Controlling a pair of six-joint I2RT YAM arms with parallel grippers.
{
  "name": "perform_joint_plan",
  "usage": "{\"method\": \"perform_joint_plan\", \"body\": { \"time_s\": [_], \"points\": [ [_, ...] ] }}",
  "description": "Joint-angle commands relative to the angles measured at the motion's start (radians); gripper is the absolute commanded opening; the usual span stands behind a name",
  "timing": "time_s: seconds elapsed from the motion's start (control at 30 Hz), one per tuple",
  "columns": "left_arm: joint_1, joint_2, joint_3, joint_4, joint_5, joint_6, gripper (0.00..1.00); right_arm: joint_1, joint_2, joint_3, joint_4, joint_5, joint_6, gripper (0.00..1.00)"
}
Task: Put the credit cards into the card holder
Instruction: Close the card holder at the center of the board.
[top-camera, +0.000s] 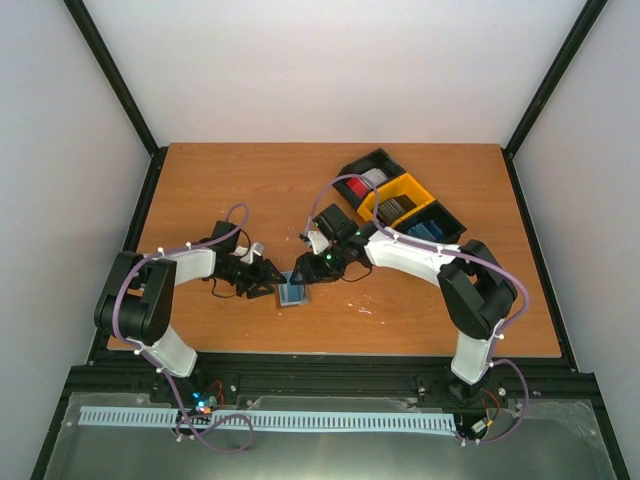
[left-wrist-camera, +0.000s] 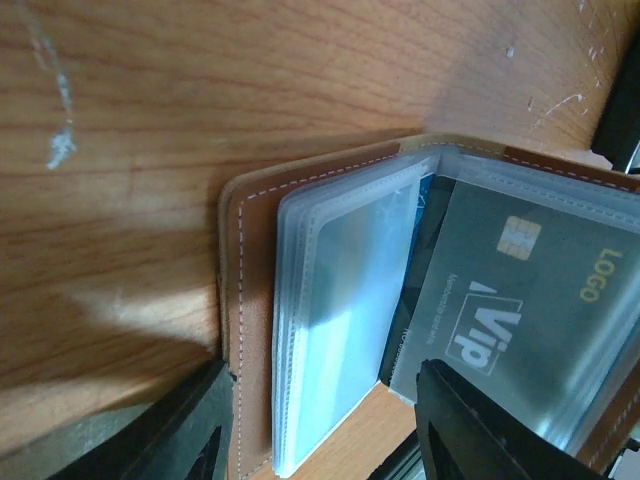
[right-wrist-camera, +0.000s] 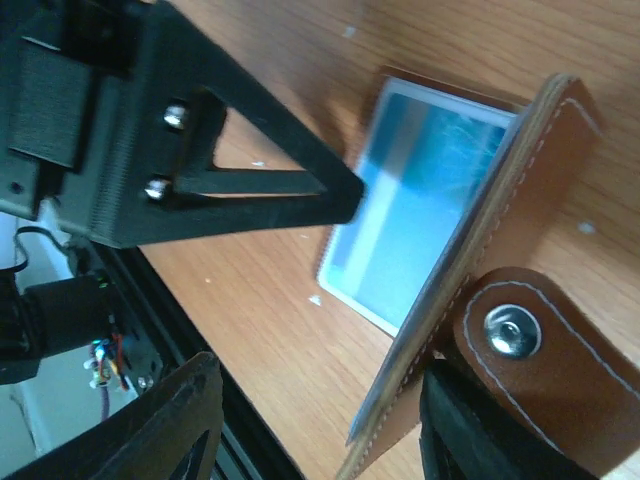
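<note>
Card holder (top-camera: 292, 291) lies open between the arms. Left wrist view alone shows a sleeved grey VIP card (left-wrist-camera: 500, 300); left gripper (left-wrist-camera: 322, 380) straddles the sleeves (left-wrist-camera: 340, 320), grip unclear. Right gripper (right-wrist-camera: 320, 380), jaws apart, flanks the raised cover (right-wrist-camera: 480, 230); card's edge cropped.

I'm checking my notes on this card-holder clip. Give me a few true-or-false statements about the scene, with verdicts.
1. The card holder lies open on the table, between the left claw and the right claw. True.
2. A grey card with a chip sits among the holder's clear sleeves. True.
3. The holder sits inside the black-and-yellow tray. False: it is on bare wood, apart from the tray.
4. The holder's snap tab is fastened. False: it hangs free with its stud showing.
</note>
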Motion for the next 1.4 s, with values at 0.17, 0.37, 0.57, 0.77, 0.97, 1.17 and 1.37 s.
{"method": "perform_joint_plan", "body": {
  "time_s": [0.17, 0.37, 0.57, 0.77, 0.97, 1.17, 1.37],
  "points": [
    [-0.007, -0.032, 0.012, -0.026, -0.08, -0.014, 0.52, 0.051, 0.069, 0.081, 0.071, -0.139, -0.071, 0.59],
    [-0.007, -0.106, 0.009, -0.077, -0.245, -0.062, 0.51, 0.052, 0.043, 0.031, 0.172, -0.177, -0.049, 0.63],
    [-0.006, -0.185, -0.01, -0.088, -0.319, -0.086, 0.48, 0.053, 0.026, 0.021, 0.19, -0.124, -0.04, 0.63],
    [-0.006, -0.233, -0.023, -0.057, -0.26, -0.055, 0.5, 0.052, -0.007, 0.018, 0.157, 0.031, -0.052, 0.61],
    [-0.006, -0.23, -0.036, -0.039, -0.211, -0.034, 0.51, 0.045, -0.206, -0.105, 0.101, 0.383, 0.057, 0.62],
    [-0.006, -0.218, -0.032, -0.047, -0.21, -0.026, 0.51, -0.043, -0.266, -0.274, -0.012, 0.555, 0.277, 0.51],
    [-0.006, -0.188, -0.029, -0.072, -0.232, -0.021, 0.5, -0.051, -0.145, -0.258, -0.02, 0.486, 0.182, 0.45]
  ]
}}
